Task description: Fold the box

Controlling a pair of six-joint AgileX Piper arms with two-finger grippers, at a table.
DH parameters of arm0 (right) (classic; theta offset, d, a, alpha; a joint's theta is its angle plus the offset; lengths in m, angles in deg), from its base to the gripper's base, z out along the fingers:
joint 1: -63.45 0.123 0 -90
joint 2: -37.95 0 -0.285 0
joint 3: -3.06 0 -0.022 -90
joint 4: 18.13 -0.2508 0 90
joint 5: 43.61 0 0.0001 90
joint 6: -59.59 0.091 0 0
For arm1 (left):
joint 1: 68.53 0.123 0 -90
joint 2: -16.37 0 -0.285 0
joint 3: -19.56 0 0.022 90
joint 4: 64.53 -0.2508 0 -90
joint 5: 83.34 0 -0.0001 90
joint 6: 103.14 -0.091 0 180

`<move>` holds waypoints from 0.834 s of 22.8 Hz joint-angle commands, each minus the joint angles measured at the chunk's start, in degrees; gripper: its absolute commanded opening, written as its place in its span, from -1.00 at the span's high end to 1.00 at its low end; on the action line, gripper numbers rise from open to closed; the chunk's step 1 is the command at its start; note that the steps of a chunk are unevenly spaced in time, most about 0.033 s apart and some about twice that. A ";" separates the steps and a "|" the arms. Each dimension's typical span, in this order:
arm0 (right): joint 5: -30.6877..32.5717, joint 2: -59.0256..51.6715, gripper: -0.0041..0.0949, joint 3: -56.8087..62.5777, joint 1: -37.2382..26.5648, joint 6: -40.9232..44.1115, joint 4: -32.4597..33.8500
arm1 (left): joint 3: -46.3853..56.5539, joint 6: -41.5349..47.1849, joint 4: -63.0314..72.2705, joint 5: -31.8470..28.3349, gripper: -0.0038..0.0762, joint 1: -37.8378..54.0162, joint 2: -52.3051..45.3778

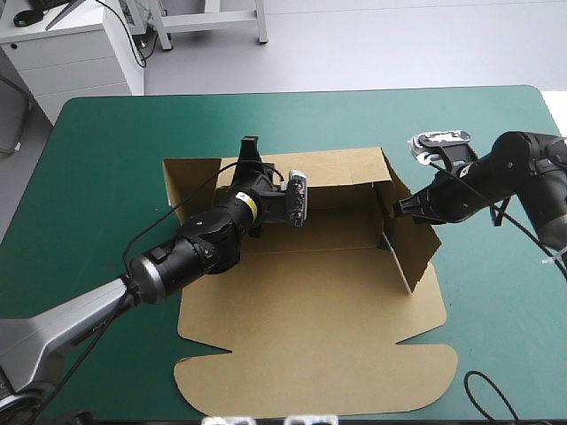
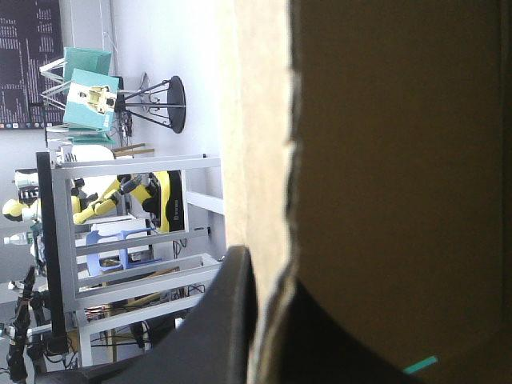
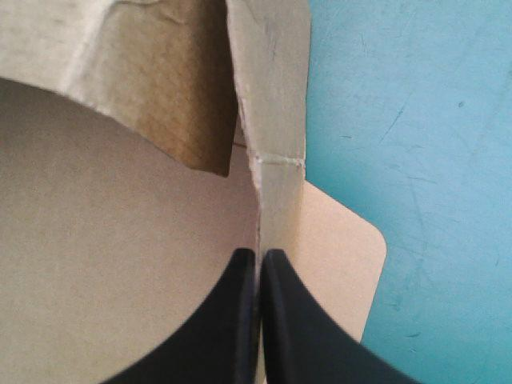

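The brown box (image 1: pixel 310 328) lies on the teal-green cover (image 1: pixel 106 159) with its wide lid flat toward the front edge. Its back wall (image 1: pixel 341 168) stands raised, and so does its right side wall (image 1: pixel 414 248). My left gripper (image 1: pixel 251 146) reaches over the back wall near its left end; in the left wrist view the left gripper (image 2: pixel 268 272) is shut on the board (image 2: pixel 384 160), one black finger (image 2: pixel 228 320) on each face. My right gripper (image 1: pixel 396 205) pinches the right wall's upper edge; in the right wrist view the right gripper (image 3: pixel 260 256) is shut on that board edge (image 3: pixel 276 120).
A left side flap (image 1: pixel 190 181) stands raised beside the left arm. The lid's rounded front corners (image 1: pixel 434 372) come close to the table's front edge. Teal-green cover shows on both sides of the box and behind it.
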 commanded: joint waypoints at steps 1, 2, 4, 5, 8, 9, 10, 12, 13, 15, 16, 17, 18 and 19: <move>0.64 -2.50 0.95 -1.41 -0.24 -0.75 -1.58 | -0.64 1.34 1.58 3.73 0.92 0.14 -1.32; 0.64 -2.50 0.95 -1.41 -0.24 -0.82 -1.64 | -0.64 1.34 1.58 3.73 0.92 0.14 -1.32; 0.64 -2.53 0.95 -1.41 -0.24 -0.82 -1.84 | -0.64 1.34 1.58 3.93 0.92 0.14 -1.32; 0.64 -2.63 0.95 -1.41 -0.24 -0.82 -1.80 | -0.64 1.34 1.58 3.93 0.92 0.14 -1.32; 0.41 -3.49 0.88 -1.78 -0.24 -2.31 -1.80 | -0.64 1.34 1.48 3.82 0.92 0.14 -1.32; 0.42 -4.00 0.83 -1.90 -0.24 -2.43 -1.80 | -0.64 1.34 1.48 3.82 0.92 0.14 -1.32; 0.42 -4.43 0.73 -2.43 -0.24 -2.55 -1.80 | -0.64 1.34 1.48 3.82 0.92 0.14 -1.32; 0.14 -5.52 0.49 -4.18 -0.24 -2.55 -1.80 | -0.64 1.34 1.48 3.82 0.92 0.14 -1.32; -0.09 -6.02 0.38 -5.58 -0.24 -2.55 -1.80 | -0.64 1.34 1.48 3.82 0.92 0.14 -1.32; -2.03 -6.87 0.18 -8.61 -0.24 -2.55 -1.80 | -0.64 1.34 1.48 3.73 0.92 0.14 -1.32; -3.71 -7.01 0.19 -11.02 -0.24 -2.55 -1.80 | -0.64 1.34 1.34 3.73 0.92 0.14 -1.32; -4.66 -6.90 0.22 -11.83 -0.24 -2.55 -1.68 | -0.64 1.34 1.34 3.73 0.92 0.14 -1.32; -7.11 -6.81 0.28 -13.02 -0.24 -2.19 -1.45 | -0.64 1.34 1.34 3.73 0.92 0.14 -1.32; -9.40 -6.77 0.35 -13.40 -0.24 -2.06 -1.48 | -0.64 1.34 1.34 3.73 0.92 0.14 -1.32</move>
